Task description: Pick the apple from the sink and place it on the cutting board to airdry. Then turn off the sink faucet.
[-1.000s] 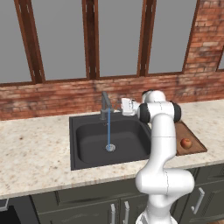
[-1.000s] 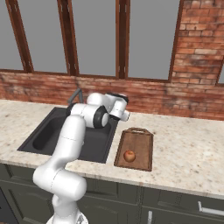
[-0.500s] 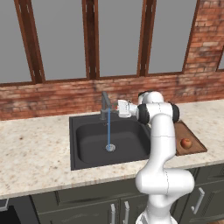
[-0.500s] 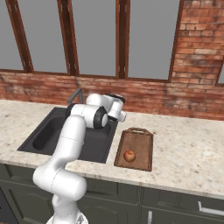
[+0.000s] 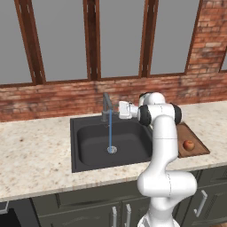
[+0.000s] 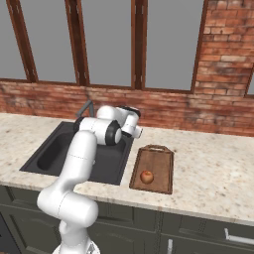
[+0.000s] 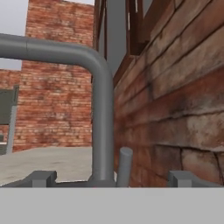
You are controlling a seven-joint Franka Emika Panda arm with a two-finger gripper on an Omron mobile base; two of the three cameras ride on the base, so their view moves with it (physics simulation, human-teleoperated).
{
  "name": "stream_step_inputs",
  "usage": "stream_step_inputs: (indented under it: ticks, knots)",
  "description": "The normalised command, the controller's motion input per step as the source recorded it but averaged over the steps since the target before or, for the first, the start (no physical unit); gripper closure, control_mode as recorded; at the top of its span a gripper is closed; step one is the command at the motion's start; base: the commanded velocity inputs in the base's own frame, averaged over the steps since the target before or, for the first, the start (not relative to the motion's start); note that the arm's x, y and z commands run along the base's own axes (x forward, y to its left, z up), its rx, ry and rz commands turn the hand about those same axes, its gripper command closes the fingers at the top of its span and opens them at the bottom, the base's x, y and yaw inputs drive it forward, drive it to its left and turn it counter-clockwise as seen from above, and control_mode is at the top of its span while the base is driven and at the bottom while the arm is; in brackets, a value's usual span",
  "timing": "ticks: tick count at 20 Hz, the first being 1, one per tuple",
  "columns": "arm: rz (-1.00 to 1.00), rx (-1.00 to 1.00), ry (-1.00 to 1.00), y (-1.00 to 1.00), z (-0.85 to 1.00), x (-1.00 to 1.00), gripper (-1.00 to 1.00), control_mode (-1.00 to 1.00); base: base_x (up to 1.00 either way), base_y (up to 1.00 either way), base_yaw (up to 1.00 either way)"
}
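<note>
Grey metal faucet [image 5: 106, 106] stood behind dark square sink [image 5: 88, 146], thin blue water stream [image 5: 110, 137] running to the drain. Pincer [image 5: 116, 109] hovered just beside the faucet, fingers spread wide. Small red-orange apple [image 5: 189, 145] rested on brown wooden cutting board [image 5: 197, 148] upon speckled beige surface [image 5: 35, 150].

Speckled beige stone counter [image 5: 35, 150] running below a red brick wall, carrying an inset dark square sink [image 5: 91, 144] and a brown wooden rectangular cutting board [image 6: 158, 166] lying just beside the basin.
</note>
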Motion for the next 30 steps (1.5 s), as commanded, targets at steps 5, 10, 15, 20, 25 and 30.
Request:
stream_step_inputs:
  ticks: [5, 10, 15, 20, 25, 30]
  knots:
    - [0.0, 0.0, 0.0, 0.17, -0.02, 0.04, -1.0, -1.0, 0.0, 0.0, 0.0]
    - [0.08, 0.0, 0.0, 0.39, 0.0, 0.06, -1.0, -1.0, 0.0, 0.0, 0.0]
    - [0.14, 0.0, 0.0, 0.56, 0.0, 0.08, -1.0, -1.0, 0.0, 0.0, 0.0]
    - [0.15, 0.0, 0.0, 0.72, 0.0, 0.11, -1.0, -1.0, 0.0, 0.0, 0.0]
    - [0.14, -0.11, 0.0, 1.0, 0.02, 0.0, -1.0, -1.0, 0.0, 0.0, 0.0]
    - [0.08, -0.19, 0.0, 1.0, 0.21, 0.0, -1.0, -1.0, 0.0, 0.0, 0.0]
